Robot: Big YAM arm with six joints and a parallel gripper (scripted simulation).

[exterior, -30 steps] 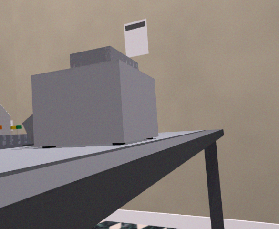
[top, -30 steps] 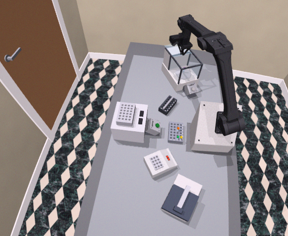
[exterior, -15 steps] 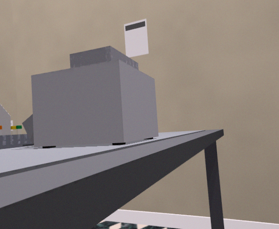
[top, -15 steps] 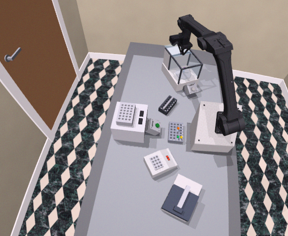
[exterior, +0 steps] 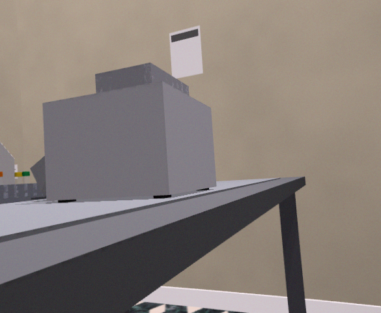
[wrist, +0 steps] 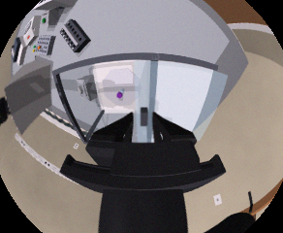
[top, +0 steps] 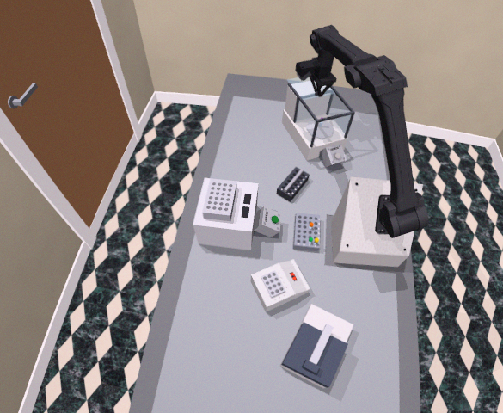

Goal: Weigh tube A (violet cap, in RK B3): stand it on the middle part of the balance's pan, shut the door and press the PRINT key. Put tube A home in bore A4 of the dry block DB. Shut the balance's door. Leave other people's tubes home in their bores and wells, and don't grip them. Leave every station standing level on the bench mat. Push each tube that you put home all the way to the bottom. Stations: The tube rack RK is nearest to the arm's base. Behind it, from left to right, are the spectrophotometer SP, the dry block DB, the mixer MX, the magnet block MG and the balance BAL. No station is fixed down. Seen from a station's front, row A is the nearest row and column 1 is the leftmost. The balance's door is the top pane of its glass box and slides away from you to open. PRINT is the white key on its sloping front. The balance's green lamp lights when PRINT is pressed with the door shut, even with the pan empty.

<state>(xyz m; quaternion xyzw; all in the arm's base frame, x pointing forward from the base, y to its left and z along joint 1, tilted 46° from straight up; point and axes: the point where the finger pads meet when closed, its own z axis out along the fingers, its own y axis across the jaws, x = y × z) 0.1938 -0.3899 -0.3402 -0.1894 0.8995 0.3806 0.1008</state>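
The balance [top: 304, 138] stands at the far end; its top door [top: 302, 87] [wrist: 182, 92] is slid back, leaving the front part of the glass box uncovered. Tube A, with its violet cap [wrist: 119, 95], stands on the pan [wrist: 113, 80] inside. My gripper [top: 320, 92] [wrist: 142, 115] is partly open at the door, with its fingers on either side of the small dark handle [wrist: 143, 114]; no grip on it shows. The PRINT key [top: 337, 156] is on the sloping front; no lit lamp can be made out. The dry block [top: 301, 289] stands level, with no tube visible in its bores.
The tube rack [top: 301, 245] holds orange, green and yellow capped tubes near the arm's base. The magnet block [top: 293, 183] lies between balance and rack. The mixer [top: 224, 235] and spectrophotometer [top: 302, 348] stand farther off. The glass box's dark frame [top: 335, 115] surrounds the pan.
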